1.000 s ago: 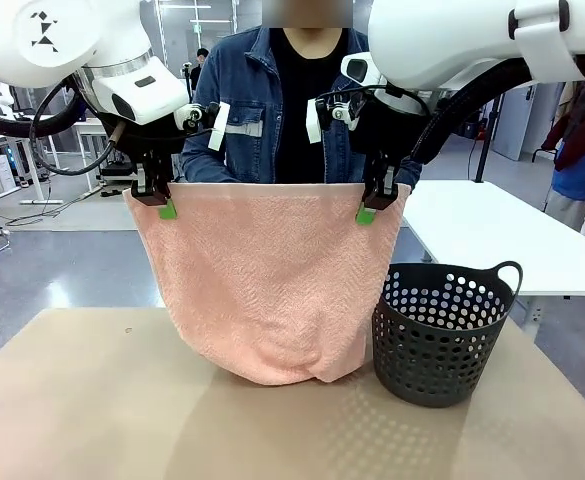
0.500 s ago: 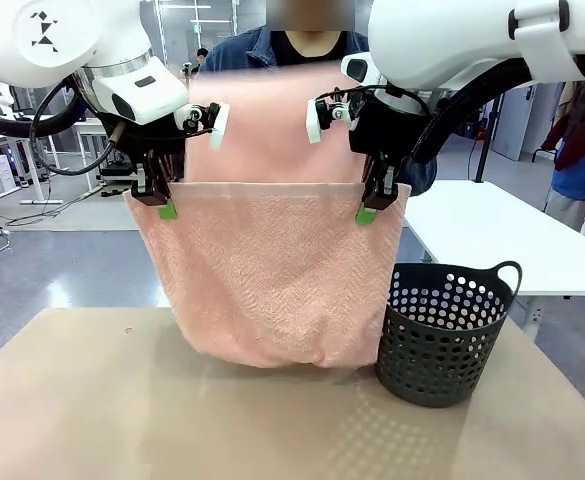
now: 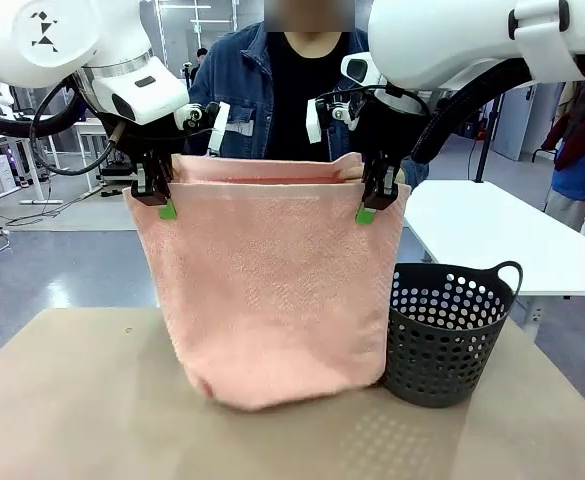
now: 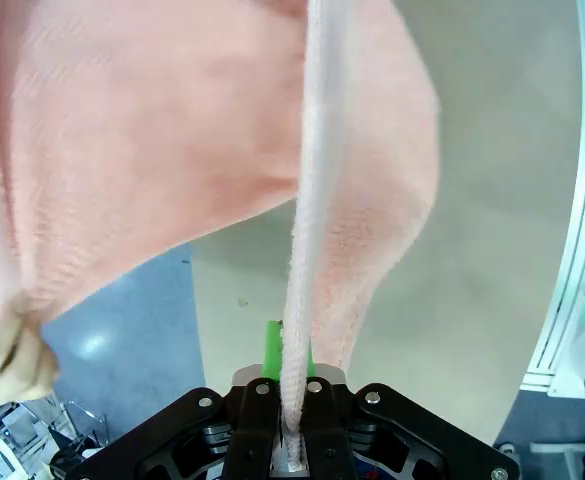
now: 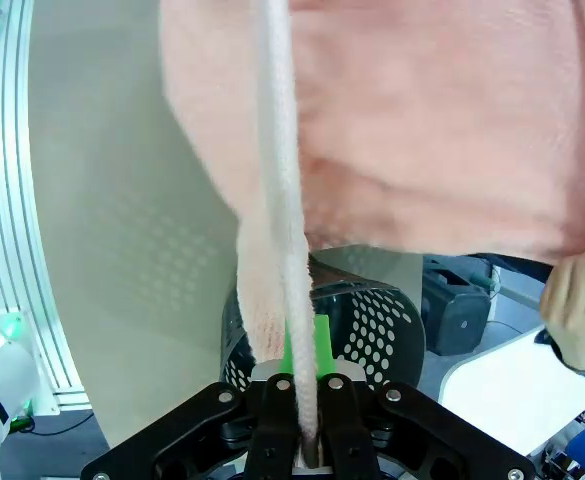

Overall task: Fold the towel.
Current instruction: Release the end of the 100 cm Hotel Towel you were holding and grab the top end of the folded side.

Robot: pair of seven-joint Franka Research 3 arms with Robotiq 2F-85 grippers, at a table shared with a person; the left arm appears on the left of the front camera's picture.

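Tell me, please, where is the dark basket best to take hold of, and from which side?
Probably the handle loop on the basket, at its rim's right side. It stands up thin and open, so fingers can close across it from above. The towel hangs close by its left side.

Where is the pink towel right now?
In the front view the towel hangs mid-picture, its top corners pinched by the left gripper and right gripper, with the basket close on its right.
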